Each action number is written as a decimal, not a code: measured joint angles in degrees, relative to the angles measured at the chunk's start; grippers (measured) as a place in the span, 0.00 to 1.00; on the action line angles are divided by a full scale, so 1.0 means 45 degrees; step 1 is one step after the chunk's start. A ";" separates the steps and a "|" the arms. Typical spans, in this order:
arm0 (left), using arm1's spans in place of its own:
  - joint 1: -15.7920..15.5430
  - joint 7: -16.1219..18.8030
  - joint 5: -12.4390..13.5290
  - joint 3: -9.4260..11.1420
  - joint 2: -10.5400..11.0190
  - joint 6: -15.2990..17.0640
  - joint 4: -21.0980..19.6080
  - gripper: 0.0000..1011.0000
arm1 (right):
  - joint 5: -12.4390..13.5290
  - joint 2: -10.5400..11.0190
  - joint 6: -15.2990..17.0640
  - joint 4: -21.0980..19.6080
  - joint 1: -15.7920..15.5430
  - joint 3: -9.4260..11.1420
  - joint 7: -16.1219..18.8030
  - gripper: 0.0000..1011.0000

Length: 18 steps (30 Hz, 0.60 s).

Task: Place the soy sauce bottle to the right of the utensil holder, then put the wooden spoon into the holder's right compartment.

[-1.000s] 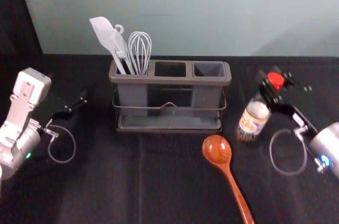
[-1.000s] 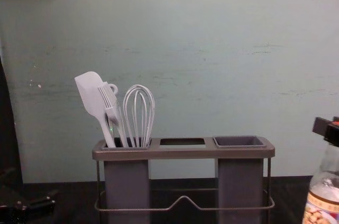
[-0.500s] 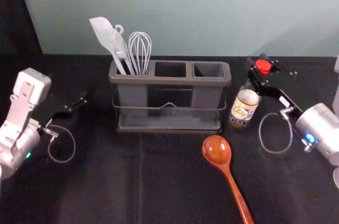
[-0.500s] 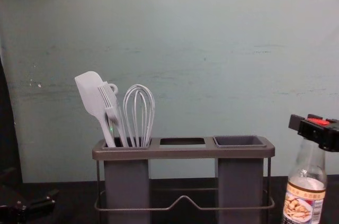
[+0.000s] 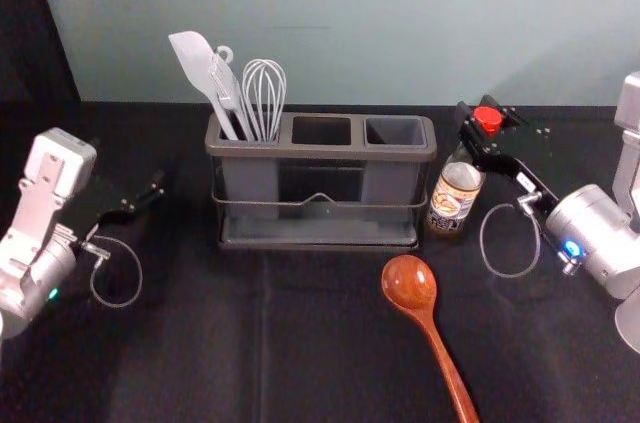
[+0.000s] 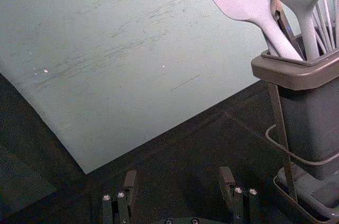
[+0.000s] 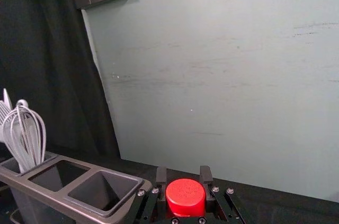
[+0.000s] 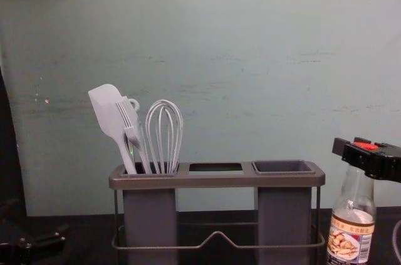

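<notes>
The bottle (image 5: pixel 453 198) stood nearly upright just beside the right end of the holder (image 5: pixel 322 152), with only a sliver of room between them (whether they touched, I couldn't tell). The right end effector (image 5: pixel 480 111) pinched it at the red cap (image 5: pixel 488 120), one finger on either side. A wide stretch of the dark surface (image 5: pixel 200 343) lay between the holder and the left end effector (image 5: pixel 148 193), which was parked at the left with its fingers spread. The wooden spoon (image 5: pixel 409 283) lay in front of the holder's right part, its bowl near the front edge and apart from the bottle.

The head view cut off the spoon's handle end; the chest view cropped the bottle's base and the right end effector's rear, so contact between base and surface was hard to judge. The left end effector blended into the dark. Utensils (image 5: pixel 230 93) hid part of the left compartment's opening.
</notes>
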 joint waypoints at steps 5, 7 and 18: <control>0.0000 0.0000 0.0000 0.0000 0.0000 0.0000 0.0000 0.99 | -0.0070 -0.0074 -0.0105 0.0167 0.0100 -0.0021 -0.0031 0.37; -0.0001 0.0000 0.0000 0.0000 0.0000 0.0000 0.0000 0.99 | -0.0071 -0.0107 -0.0157 0.0209 0.0116 -0.0020 -0.0031 0.37; 0.0000 0.0000 0.0000 0.0000 0.0000 0.0000 0.0000 0.99 | -0.0009 -0.0279 -0.0422 0.0676 0.0195 -0.0011 0.0073 0.38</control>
